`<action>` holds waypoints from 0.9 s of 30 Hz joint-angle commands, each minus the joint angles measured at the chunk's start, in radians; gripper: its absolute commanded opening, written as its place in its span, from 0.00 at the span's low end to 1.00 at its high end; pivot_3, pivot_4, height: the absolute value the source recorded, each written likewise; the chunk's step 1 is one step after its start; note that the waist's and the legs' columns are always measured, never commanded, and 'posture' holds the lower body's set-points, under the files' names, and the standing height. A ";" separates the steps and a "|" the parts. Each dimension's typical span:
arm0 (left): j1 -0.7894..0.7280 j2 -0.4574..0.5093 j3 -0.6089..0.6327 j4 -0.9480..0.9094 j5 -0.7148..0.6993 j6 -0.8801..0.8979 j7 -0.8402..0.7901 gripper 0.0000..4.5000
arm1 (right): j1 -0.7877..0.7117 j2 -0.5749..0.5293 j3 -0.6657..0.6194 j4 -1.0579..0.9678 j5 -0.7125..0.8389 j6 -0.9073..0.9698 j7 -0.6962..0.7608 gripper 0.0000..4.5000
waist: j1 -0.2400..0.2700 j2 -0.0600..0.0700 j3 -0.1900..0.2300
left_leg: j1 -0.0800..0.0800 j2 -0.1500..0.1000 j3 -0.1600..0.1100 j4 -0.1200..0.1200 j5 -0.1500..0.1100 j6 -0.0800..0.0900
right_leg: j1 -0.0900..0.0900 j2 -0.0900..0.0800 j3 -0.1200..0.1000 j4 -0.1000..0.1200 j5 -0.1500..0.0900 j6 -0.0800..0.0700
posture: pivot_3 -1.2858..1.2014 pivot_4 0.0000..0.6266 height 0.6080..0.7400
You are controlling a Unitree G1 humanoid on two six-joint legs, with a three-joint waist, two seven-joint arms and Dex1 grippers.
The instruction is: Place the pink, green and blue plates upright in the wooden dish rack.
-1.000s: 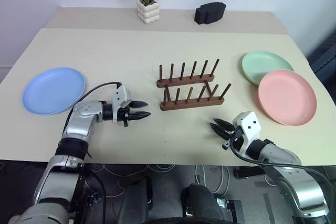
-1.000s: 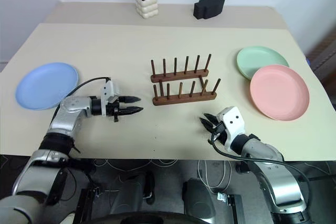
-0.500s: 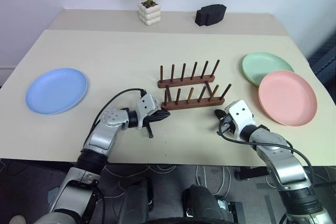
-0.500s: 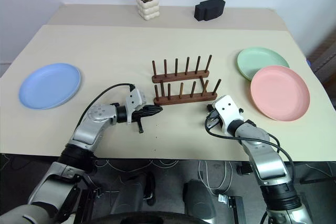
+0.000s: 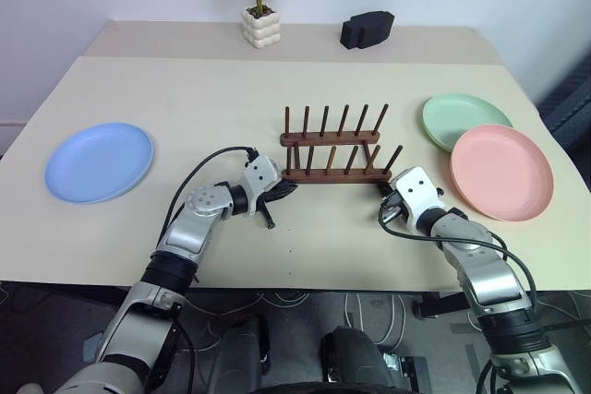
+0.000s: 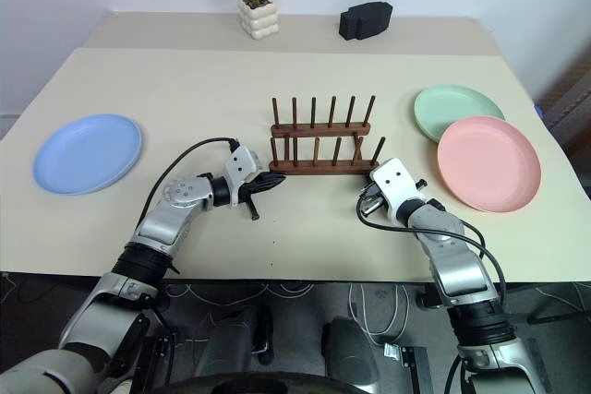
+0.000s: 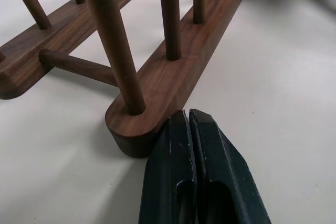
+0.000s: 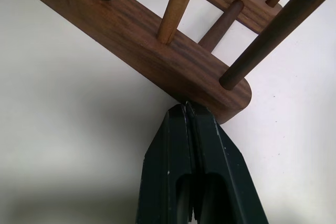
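The rack [image 5: 334,148] stands mid-table with both clenched tools, left tool [image 7: 189,129] and right tool [image 8: 187,113], pressed against its near bar's ends (all three plates lie flat, the pink one overlapping the green), so an uneven push could skew it on the smooth beige table [image 5: 185,89] by the white wall.

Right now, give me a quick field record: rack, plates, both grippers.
rack: wooden dish rack at table centre, no plates in it
blue plate: flat, robot's left
green plate: flat, robot's right
pink plate: flat, overlapping the green plate's near edge
left gripper: shut, tips at rack's left end
right gripper: shut, tips at rack's right end
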 commanded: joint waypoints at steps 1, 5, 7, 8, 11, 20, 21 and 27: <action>-0.004 0.016 0.010 0.025 0.014 -0.008 0.013 0.01 | 0.008 0.003 -0.023 0.002 -0.011 -0.006 -0.011 0.00 | 0.000 0.000 0.000 | 0.000 0.000 0.000 0.000 0.000 0.000 | 0.000 0.000 0.000 0.000 0.000 0.000 | 0.52 0.24 0.94; 0.004 0.021 0.018 0.010 -0.008 -0.004 -0.006 0.01 | 0.029 -0.006 -0.035 -0.031 -0.005 -0.009 -0.006 0.00 | 0.001 0.000 0.000 | 0.000 0.000 0.000 0.000 0.000 0.000 | 0.000 0.000 0.000 0.000 0.000 0.000 | 0.52 0.24 0.94; 0.015 0.036 0.022 -0.011 -0.018 0.005 -0.019 0.01 | 0.053 -0.020 -0.048 -0.080 0.006 -0.015 0.011 0.00 | 0.001 0.000 0.000 | 0.000 0.000 0.000 -0.001 0.000 0.000 | 0.000 0.000 0.000 -0.001 0.000 0.000 | 0.52 0.24 0.94; 0.026 0.050 0.024 -0.031 -0.030 0.011 -0.038 0.01 | 0.069 -0.029 -0.060 -0.117 0.019 -0.016 0.027 0.00 | 0.001 0.000 0.000 | 0.000 0.000 0.000 -0.001 0.000 0.000 | 0.000 0.000 0.000 -0.001 0.000 0.000 | 0.52 0.24 0.94; 0.083 0.100 0.053 -0.138 -0.111 0.039 -0.121 0.01 | 0.133 -0.068 -0.126 -0.228 0.066 0.004 0.071 0.00 | -0.003 0.001 0.000 | -0.001 0.000 0.000 -0.003 0.000 0.000 | -0.001 0.000 0.001 -0.003 0.000 0.000 | 0.52 0.24 0.94; 0.163 0.148 0.043 -0.296 -0.232 0.071 -0.272 0.00 | 0.216 -0.145 -0.317 -0.336 0.137 0.153 0.087 0.62 | 0.004 0.001 0.001 | -0.001 0.000 0.000 -0.003 -0.002 0.003 | 0.000 -0.002 0.000 -0.005 0.000 0.000 | 0.52 0.24 0.94; 0.164 0.143 0.034 -0.308 -0.237 0.070 -0.283 0.00 | 0.215 -0.145 -0.325 -0.329 0.133 0.162 0.076 0.73 | 0.004 0.001 0.001 | -0.001 0.000 0.000 -0.003 -0.002 0.003 | 0.000 -0.002 0.000 -0.005 0.000 0.000 | 0.52 0.24 0.94; 0.130 0.107 0.013 -0.304 -0.240 0.045 -0.308 0.00 | 0.199 -0.140 -0.317 -0.209 0.053 0.170 -0.009 0.82 | 0.003 0.001 0.001 | -0.001 0.000 0.001 -0.004 -0.002 0.003 | 0.000 -0.001 0.000 -0.005 0.000 0.000 | 0.52 0.24 0.94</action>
